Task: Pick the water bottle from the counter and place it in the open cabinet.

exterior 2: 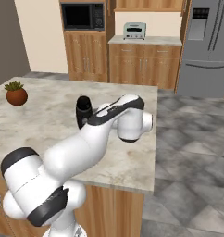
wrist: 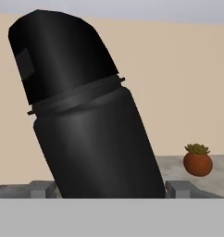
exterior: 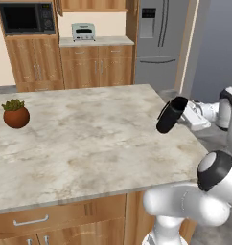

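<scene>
Arm reaches sideways over the bench [exterior: 89,143] edge; end effector [exterior: 181,115] clamped on the tilted water bottle [exterior: 171,115], held clear above it.

A matte black water bottle [exterior: 171,115] hangs tilted above the right edge of the marbled counter [exterior: 89,139], clear of its surface, its narrower cap uppermost.

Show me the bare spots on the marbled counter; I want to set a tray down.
The large beige-grey marbled counter is bare across its middle and near edge, from the small potted plant in a round red-brown pot at the left to the tilted matte black water bottle in the gripper over the right edge, the crowded spot.
</scene>
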Robot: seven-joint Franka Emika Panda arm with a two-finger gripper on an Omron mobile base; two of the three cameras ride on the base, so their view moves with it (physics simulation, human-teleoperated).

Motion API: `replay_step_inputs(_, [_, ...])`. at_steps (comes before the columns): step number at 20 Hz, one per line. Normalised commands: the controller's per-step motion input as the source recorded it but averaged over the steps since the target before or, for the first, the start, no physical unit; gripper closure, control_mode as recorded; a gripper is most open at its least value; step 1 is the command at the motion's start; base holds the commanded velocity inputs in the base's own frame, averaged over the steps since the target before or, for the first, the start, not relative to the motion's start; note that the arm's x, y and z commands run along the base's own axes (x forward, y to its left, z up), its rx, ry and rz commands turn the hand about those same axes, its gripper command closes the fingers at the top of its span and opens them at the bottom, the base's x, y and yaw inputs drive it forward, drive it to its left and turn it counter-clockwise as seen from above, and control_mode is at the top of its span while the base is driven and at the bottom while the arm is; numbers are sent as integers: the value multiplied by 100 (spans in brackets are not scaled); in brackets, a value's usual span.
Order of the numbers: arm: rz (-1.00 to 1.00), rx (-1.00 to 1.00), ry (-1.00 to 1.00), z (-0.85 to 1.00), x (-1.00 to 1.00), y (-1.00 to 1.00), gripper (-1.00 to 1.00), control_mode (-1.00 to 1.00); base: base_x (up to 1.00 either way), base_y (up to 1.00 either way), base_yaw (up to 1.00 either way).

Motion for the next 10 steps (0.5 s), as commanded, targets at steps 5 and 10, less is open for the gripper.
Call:
replay_step_inputs(5, [-13,-5,0,26,-26,-23,100,-100,0,0,0])
replay_step_inputs(10, [-15,-1,3,23,-28,-19,100,-100,0,0,0])
